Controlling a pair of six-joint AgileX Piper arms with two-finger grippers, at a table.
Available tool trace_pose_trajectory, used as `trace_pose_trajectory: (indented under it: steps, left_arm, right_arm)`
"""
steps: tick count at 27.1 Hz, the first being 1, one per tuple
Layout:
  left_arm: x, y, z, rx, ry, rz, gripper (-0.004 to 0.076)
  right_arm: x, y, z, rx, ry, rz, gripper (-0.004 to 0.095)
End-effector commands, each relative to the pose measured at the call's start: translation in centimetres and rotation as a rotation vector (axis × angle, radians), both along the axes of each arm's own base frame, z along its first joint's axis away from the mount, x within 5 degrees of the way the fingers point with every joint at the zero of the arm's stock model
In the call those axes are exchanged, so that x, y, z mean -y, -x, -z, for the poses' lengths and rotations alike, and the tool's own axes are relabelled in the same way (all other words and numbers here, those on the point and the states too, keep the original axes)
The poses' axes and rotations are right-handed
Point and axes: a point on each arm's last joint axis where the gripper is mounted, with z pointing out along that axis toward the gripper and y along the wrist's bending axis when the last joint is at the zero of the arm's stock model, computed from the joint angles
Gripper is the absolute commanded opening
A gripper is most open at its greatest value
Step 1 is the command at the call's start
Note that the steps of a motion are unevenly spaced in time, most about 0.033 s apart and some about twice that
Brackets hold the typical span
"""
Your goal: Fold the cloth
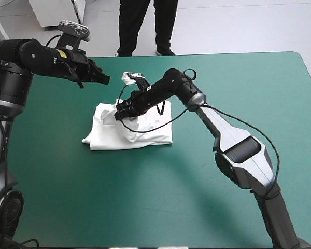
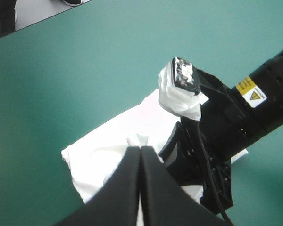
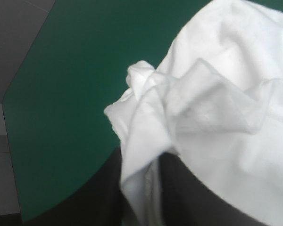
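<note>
On my screens the teal-green table cover (image 1: 238, 83) fills most of the high view. The white short-sleeved cotton T-shirt (image 1: 145, 132) lies on it near the middle as a roughly folded bundle. My right gripper (image 1: 118, 114) is low over the bundle's far left corner, its black fingers opening around a bunched fold of the T-shirt. My left gripper (image 1: 104, 79) hangs above the table beyond the bundle, clenched on nothing. The only label I see is a small yellow sticker (image 2: 251, 91) with a black warning triangle on the right arm. Its print is too small to read.
</note>
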Motion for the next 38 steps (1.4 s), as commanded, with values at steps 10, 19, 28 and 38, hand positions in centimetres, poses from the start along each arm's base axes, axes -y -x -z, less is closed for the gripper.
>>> trace_pose_trajectory:
  steps: [10, 19, 28, 38]
  left_arm:
    - [-0.7, 3.4, -3.1, 0.074, 0.028, 0.001, -0.0009]
    - [-1.1, 5.5, -4.7, 0.132, 0.034, 0.004, -0.0008]
    - [-1.1, 5.6, -4.8, 0.134, 0.036, 0.003, 0.0202]
    - [-1.1, 5.6, -4.8, 0.133, 0.036, 0.002, 0.0395]
  right_arm:
    - [4.2, 0.0, -9.5, 0.173, -0.029, 0.089, 0.0550]
    - [11.5, -3.0, -10.1, 0.137, 0.060, 0.322, 0.0550]
    - [12.3, -2.7, -5.3, 0.023, 0.197, 0.284, 0.0551]
    - [12.8, -2.3, -1.2, -0.078, 0.278, 0.255, 0.0551]
